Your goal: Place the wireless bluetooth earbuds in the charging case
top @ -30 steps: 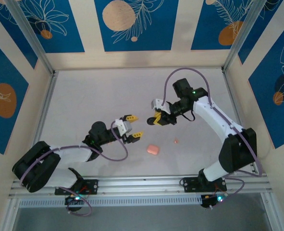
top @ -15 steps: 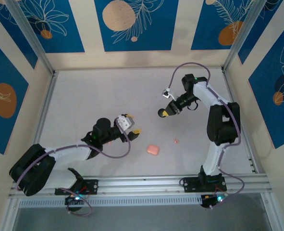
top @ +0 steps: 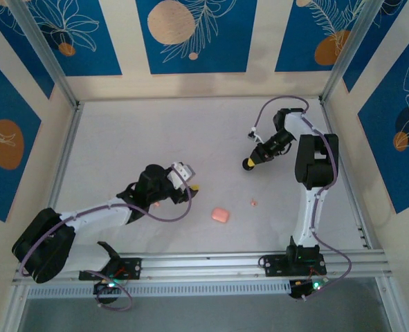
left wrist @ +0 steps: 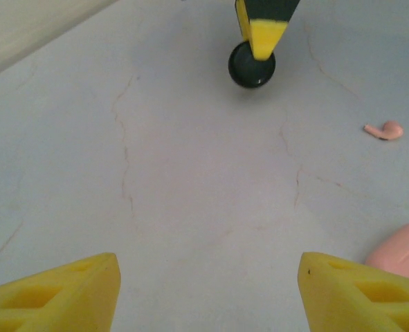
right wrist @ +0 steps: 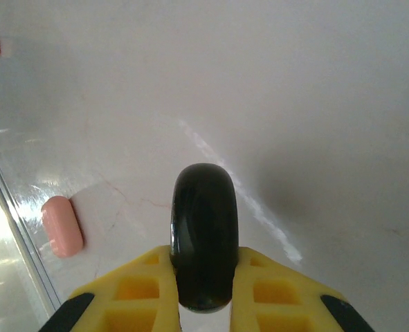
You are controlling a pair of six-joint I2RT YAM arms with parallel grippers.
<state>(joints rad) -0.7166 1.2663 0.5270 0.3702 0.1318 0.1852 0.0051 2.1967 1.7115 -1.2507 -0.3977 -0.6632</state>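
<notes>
While the right gripper (right wrist: pixel 204 268) pinches a glossy black rounded puck (right wrist: pixel 204 221), the left gripper (left wrist: pixel 207 280) gapes empty.

Left arm (top: pixel 100 213) reaches low and forward, left gripper (left wrist: pixel 207 297) standing apart; right arm (top: pixel 313 166) reaches down low, right gripper (top: pixel 250 163) clamped on a black rounded piece (right wrist: pixel 204 228).

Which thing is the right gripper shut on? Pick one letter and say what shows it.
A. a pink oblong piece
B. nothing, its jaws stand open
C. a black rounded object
C: in the right wrist view the right gripper has its yellow fingers pressed against both sides of the black rounded object, while the pink oblong piece lies apart on the table.
</notes>
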